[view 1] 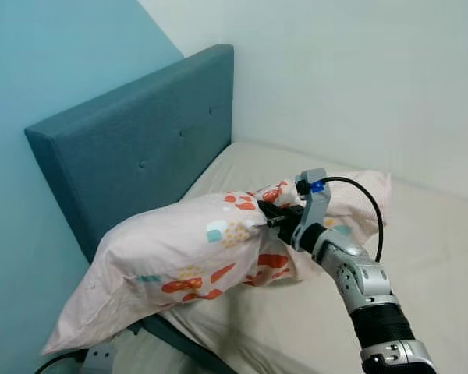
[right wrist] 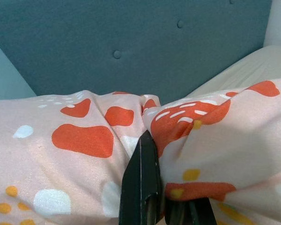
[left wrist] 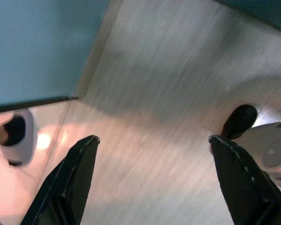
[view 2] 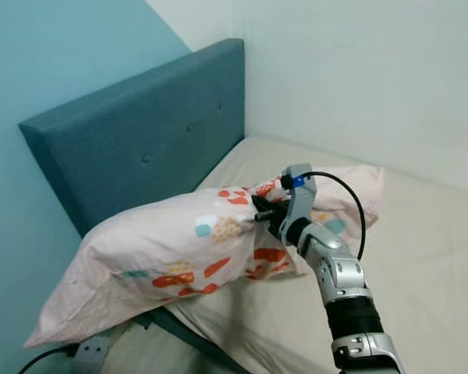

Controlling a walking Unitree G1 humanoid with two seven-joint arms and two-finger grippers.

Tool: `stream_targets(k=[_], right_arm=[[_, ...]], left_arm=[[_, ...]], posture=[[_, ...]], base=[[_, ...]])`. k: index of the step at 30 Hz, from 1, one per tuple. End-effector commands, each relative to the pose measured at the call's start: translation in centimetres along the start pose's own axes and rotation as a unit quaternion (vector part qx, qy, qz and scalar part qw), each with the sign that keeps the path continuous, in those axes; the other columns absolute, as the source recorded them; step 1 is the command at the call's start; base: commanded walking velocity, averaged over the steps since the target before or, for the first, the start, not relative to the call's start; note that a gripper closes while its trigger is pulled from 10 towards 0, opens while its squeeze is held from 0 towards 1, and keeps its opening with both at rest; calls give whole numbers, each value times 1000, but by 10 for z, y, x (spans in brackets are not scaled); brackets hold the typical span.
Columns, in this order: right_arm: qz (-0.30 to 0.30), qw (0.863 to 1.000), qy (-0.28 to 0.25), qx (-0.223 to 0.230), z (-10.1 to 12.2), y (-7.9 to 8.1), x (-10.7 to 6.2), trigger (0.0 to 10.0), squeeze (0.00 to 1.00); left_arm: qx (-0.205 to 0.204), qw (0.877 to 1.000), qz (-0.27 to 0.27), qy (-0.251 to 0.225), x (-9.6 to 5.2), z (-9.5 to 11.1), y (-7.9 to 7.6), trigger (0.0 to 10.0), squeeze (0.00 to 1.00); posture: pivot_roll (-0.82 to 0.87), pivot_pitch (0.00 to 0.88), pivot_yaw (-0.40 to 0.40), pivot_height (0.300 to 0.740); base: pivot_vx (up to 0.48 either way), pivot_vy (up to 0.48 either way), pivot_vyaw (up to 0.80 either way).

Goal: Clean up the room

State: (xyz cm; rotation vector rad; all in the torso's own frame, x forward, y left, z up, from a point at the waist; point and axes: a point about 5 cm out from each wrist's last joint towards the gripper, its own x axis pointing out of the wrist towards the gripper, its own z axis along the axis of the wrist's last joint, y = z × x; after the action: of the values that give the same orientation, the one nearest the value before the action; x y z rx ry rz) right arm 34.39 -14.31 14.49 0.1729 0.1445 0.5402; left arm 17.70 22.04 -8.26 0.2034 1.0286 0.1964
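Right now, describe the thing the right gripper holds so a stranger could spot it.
Over the beige bed, in front of the teal tufted headboard, hangs a pillow. The right gripper pinches its fabric. It is pale pink with orange, yellow and teal blotches, the one patterned thing among plain surfaces.

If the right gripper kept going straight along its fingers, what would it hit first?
The right gripper is already shut on the patterned pillow, so more pillow comes first. Beyond that, probably the blue headboard, though the depth between them is unclear.
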Motion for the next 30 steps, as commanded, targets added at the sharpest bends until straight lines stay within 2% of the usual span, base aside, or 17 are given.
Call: stream_targets(k=[1, 5, 9, 14, 16, 17, 18, 30], right_arm=[[-6, 999, -41, -18, 13, 1, 0, 10000, 0], [-12, 999, -45, -13, 13, 0, 0, 10000, 0], [-17, 999, -47, -12, 13, -1, -1, 10000, 0], [-18, 999, -50, -12, 14, -1, -1, 10000, 0], [-19, 998, -51, -12, 14, -1, 0, 10000, 0], [-19, 998, -51, -12, 14, -1, 0, 10000, 0], [-21, 998, -52, -13, 14, -1, 0, 10000, 0], [-33, 998, -59, -13, 16, -4, -2, 10000, 0]], left_arm=[[-14, 1000, -5, 6, 0, 7, -14, 10000, 0], [-8, 1000, -10, 2, -1, 15, -26, 10000, 0], [17, 1000, -16, -6, -2, 23, -36, 10000, 0], [30, 999, -25, -17, -3, 32, -45, 10000, 0], [32, 999, -20, -9, -2, 21, -32, 10000, 0], [32, 999, -20, -9, -2, 21, -32, 10000, 0], [34, 999, -17, -3, -1, 13, -23, 10000, 0], [37, 999, -18, -1, -1, 12, -20, 10000, 0]], posture=[[61, 0, -54, 725], [64, 0, -52, 725], [64, 0, -52, 725], [62, 0, -51, 725], [62, 0, -52, 725], [62, 0, -52, 725], [62, 0, -52, 725], [59, 0, -53, 725]], base=[[-480, 0, 775], [-480, 0, 775], [0, 0, 775], [0, 0, 775], [0, 0, 775], [0, 0, 775], [0, 0, 775], [0, 0, 774]])
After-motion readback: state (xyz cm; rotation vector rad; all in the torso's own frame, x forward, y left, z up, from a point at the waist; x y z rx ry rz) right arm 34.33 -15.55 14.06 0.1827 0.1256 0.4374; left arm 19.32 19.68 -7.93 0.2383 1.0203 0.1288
